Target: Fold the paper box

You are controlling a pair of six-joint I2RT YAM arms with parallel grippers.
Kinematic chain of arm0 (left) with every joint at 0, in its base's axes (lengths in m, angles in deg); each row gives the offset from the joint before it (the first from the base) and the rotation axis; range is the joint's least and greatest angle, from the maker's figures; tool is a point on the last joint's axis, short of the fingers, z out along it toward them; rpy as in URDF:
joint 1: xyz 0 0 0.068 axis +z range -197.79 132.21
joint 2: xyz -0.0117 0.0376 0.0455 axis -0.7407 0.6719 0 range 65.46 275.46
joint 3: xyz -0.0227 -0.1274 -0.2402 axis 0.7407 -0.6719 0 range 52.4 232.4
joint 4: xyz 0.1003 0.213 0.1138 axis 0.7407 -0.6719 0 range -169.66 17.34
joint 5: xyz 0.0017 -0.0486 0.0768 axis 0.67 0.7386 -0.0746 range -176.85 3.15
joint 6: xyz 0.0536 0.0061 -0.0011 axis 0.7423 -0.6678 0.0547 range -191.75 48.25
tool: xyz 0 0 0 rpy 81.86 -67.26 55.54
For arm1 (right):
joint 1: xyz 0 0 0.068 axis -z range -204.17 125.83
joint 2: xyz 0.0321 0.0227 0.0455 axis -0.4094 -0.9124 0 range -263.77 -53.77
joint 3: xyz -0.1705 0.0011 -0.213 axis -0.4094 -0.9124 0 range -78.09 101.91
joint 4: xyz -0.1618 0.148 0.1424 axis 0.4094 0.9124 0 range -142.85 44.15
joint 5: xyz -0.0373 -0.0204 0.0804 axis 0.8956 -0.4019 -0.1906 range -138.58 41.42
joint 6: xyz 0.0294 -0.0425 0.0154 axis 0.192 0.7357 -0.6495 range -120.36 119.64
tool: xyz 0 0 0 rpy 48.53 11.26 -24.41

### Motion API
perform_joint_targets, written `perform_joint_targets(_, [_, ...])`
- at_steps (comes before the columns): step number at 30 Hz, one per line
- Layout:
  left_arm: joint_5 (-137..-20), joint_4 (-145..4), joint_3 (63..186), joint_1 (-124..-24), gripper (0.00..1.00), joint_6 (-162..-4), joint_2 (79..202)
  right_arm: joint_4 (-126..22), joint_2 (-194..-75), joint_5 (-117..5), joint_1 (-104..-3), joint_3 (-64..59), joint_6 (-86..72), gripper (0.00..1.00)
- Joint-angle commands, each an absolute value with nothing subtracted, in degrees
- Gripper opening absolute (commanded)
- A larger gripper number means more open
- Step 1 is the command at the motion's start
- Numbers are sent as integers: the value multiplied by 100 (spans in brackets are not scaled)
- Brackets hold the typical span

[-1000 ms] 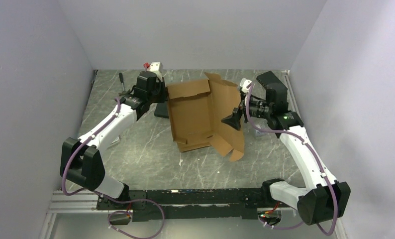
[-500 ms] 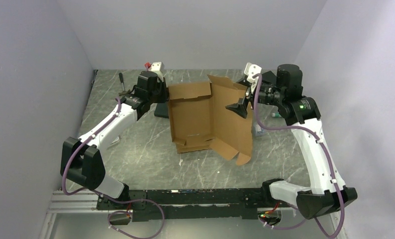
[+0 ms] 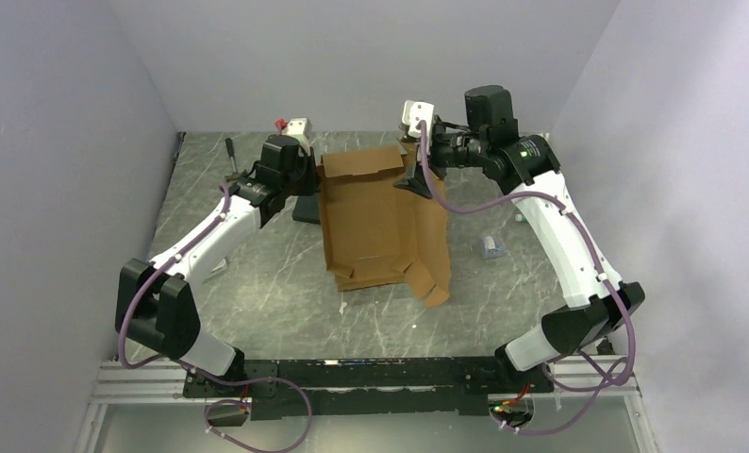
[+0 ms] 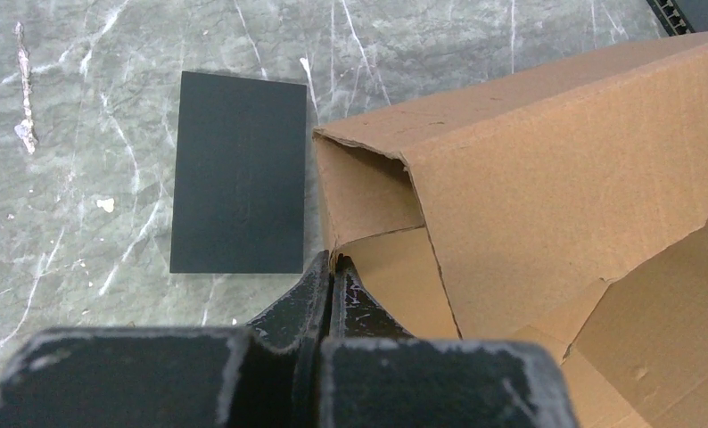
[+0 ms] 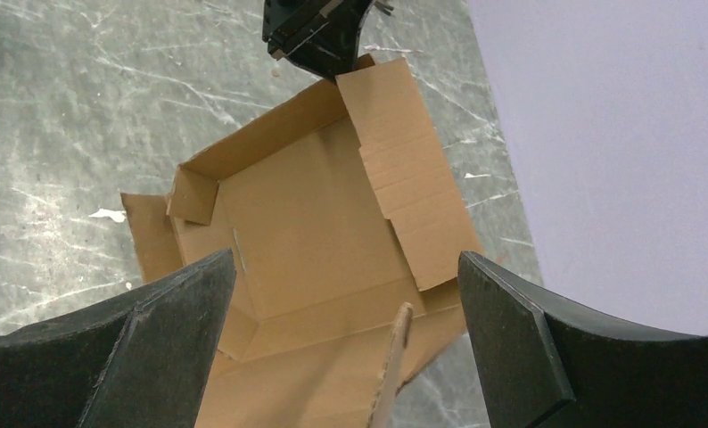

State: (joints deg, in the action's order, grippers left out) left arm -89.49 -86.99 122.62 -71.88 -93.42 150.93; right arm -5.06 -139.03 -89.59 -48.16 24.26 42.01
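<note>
Brown paper box (image 3: 371, 226): the wide-open, empty right pincer (image 3: 416, 181) should press the raised flap (image 3: 434, 231) over slowly while the closed left pincer (image 4: 333, 272) braces the corner.

We see soft, even, bright light, a faint shadow under the paper box (image 3: 371, 226), and wrist views blurred at their near edge.

This was a robot lab cell. Plain pale walls (image 3: 352, 57) boxed in a marble-patterned table (image 3: 257, 283) on three sides. Two white arms, left (image 3: 201, 245) and right (image 3: 569, 236), were bolted to a black rail (image 3: 371, 373) at its near edge, beside an aluminium frame (image 3: 135, 382). Purple cables (image 3: 125, 321) looped bare along the arms, and a green light (image 3: 522, 148) glowed on the right one.
</note>
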Motion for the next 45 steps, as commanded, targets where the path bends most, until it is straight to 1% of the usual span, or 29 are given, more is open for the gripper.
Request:
perform_joint_targets(1, [-8783,-8641,12538,-7231,0,-9202,15196,-539,-13789,-8844,-4851,2563,4194,99])
perform_joint_targets(4, [-8789,-8712,12637,-7231,0,-9188,15257,-783,-13574,-8698,-4850,2211,3992,98])
perform_joint_targets(9, [-8789,-8702,12693,-7229,0,-9175,15293,-1168,-13224,-8028,-4832,1773,3533,95])
perform_joint_targets(11, [-8774,-8684,12685,-7224,0,-9159,15279,-1406,-12995,-7714,-4760,1515,3307,95])
perform_joint_targets(13, [-8769,-8652,12656,-7230,0,-9130,15259,-1687,-12779,-7693,-4560,1219,2998,96])
perform_joint_targets(16, [-8769,-8672,12658,-7227,0,-9109,15256,-2013,-12552,-7987,-4231,715,2632,95])
perform_joint_targets(20, [-8760,-8706,12692,-7231,0,-9122,15249,-2438,-12304,-8488,-3935,-9,2200,91])
perform_joint_targets(28, [-8738,-8684,12666,-7231,0,-9170,15181,-3260,-11951,-9661,-3361,-859,1408,72])
perform_joint_targets(30, [-8747,-8669,12633,-7231,0,-9179,15161,-3405,-11899,-9835,-3196,-989,1280,70])
perform_joint_targets(32, [-8764,-8656,12597,-7231,0,-9192,15131,-3426,-11833,-9936,-3044,-1039,1283,71])
perform_joint_targets(35, [-8806,-8655,12550,-7231,0,-9188,15087,-3265,-11738,-10130,-2839,-947,1457,79])
perform_joint_targets(41, [-8839,-8611,12445,-7231,0,-9154,14990,-2809,-11565,-10774,-2458,-583,1739,92])
perform_joint_targets(45, [-8874,-8595,12400,-7231,0,-9135,14943,-2405,-11497,-11147,-2159,-311,1880,97])
